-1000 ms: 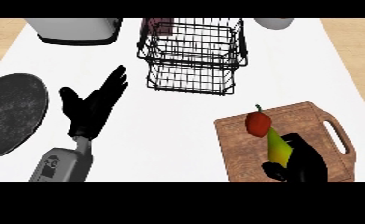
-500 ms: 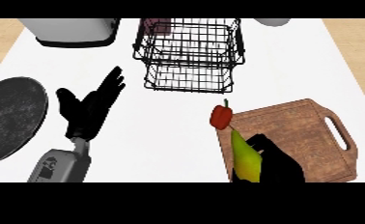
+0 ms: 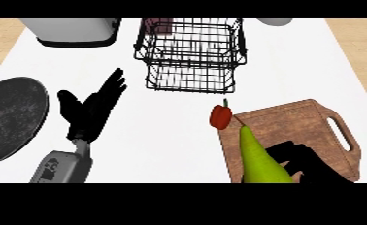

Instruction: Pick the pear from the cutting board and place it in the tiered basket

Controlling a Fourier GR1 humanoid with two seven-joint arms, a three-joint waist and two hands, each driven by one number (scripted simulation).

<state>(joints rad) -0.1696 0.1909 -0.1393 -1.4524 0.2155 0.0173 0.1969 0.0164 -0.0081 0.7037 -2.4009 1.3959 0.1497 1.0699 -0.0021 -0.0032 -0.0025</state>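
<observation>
A green pear (image 3: 259,159) is held in my right hand (image 3: 307,163), whose fingers curl round its lower end at the bottom right. The pear points up and left, towards a red pepper past the left edge of the wooden cutting board (image 3: 305,122). The black wire tiered basket (image 3: 191,54) stands at the top centre, apart from the pear. My left hand (image 3: 91,107) rests open at the left, fingers up, holding nothing.
A dark round plate (image 3: 18,112) lies at the left edge. A grey-white appliance (image 3: 72,31) stands at the top left and a white object (image 3: 276,22) at the top right. The cutting board has a handle slot (image 3: 342,133) on its right side.
My right hand has carried the pear leftward and lifted it, so its tip now hangs by the board's left edge, nearer the basket. The left hand has stayed put.
</observation>
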